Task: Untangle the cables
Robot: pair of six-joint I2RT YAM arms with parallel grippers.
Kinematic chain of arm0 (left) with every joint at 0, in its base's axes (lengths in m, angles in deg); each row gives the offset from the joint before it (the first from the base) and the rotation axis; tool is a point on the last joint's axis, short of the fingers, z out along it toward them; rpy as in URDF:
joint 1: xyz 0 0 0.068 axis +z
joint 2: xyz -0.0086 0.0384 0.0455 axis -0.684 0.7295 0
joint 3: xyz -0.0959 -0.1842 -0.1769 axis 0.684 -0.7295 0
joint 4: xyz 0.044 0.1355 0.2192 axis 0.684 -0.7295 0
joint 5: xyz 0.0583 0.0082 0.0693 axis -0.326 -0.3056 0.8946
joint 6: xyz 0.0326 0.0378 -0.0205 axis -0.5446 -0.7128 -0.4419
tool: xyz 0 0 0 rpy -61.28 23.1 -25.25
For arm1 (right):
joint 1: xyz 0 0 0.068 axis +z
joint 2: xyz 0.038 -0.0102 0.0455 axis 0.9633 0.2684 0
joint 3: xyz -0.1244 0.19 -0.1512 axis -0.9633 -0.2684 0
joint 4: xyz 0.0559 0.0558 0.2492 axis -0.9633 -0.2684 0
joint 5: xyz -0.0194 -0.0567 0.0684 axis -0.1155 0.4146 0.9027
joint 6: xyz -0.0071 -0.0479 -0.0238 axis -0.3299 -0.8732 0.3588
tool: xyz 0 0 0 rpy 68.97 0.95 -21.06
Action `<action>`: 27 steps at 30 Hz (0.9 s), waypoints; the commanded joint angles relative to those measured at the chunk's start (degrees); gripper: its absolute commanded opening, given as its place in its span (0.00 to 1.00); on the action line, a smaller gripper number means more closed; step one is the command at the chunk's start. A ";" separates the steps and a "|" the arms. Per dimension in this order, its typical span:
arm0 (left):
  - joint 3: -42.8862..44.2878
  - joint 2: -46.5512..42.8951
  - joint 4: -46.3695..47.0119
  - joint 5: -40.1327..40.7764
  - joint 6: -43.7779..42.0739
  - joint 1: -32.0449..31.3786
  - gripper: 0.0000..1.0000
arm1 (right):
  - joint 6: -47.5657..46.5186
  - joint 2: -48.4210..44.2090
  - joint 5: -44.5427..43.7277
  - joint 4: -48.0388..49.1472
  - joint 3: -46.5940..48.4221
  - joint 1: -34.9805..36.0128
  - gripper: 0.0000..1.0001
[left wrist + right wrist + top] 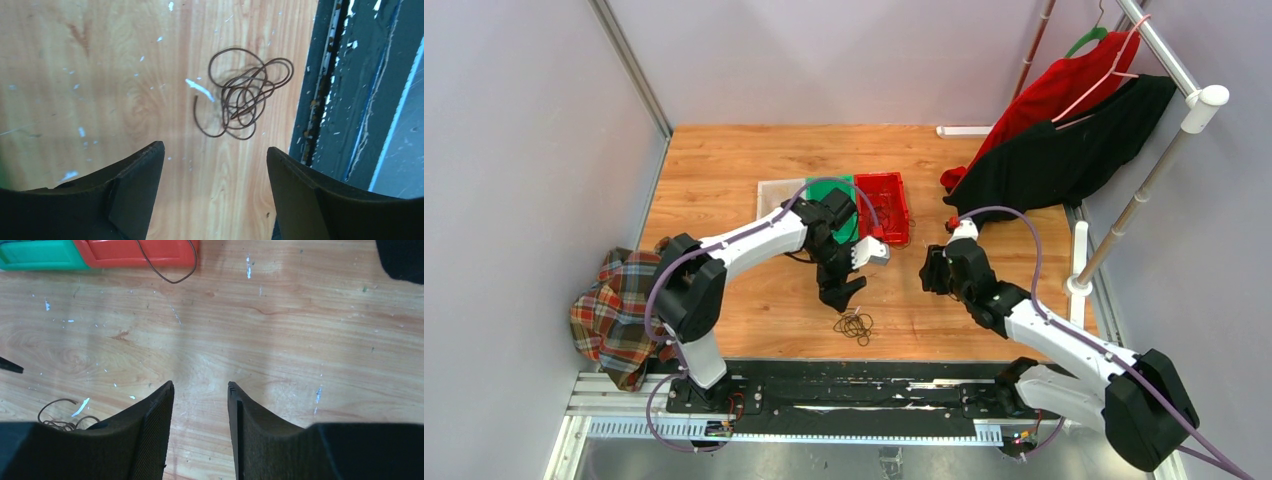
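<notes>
Over the wooden table (724,180), left hand (215,148) gapes empty near the cables (243,97); right hand (200,385) likewise.

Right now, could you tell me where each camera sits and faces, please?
Top external: above and behind the robot, looking down on the table; left arm and right arm show.
Left wrist: on the left arm, facing down at the cables; open left claw shows.
Right wrist: on the right arm, facing the table and red bin; open right claw shows.
Shared: all three see the cables.
</notes>
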 commanded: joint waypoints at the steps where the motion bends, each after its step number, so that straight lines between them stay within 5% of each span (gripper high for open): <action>1: -3.59 -0.32 7.54 -3.56 8.79 -1.68 0.77 | 1.26 -1.50 0.12 0.41 -1.63 0.87 0.43; 7: -11.08 -2.07 19.55 -0.14 18.91 -2.84 0.64 | 1.92 -2.99 0.12 0.53 -2.36 1.01 0.38; 19: -11.61 -4.17 23.86 2.06 22.70 -3.17 0.01 | 2.72 -4.50 1.51 2.30 -3.83 2.20 0.28; 27: -6.35 -11.16 16.11 2.86 23.45 -3.08 0.01 | -0.13 -6.45 9.90 11.56 -4.33 8.48 0.45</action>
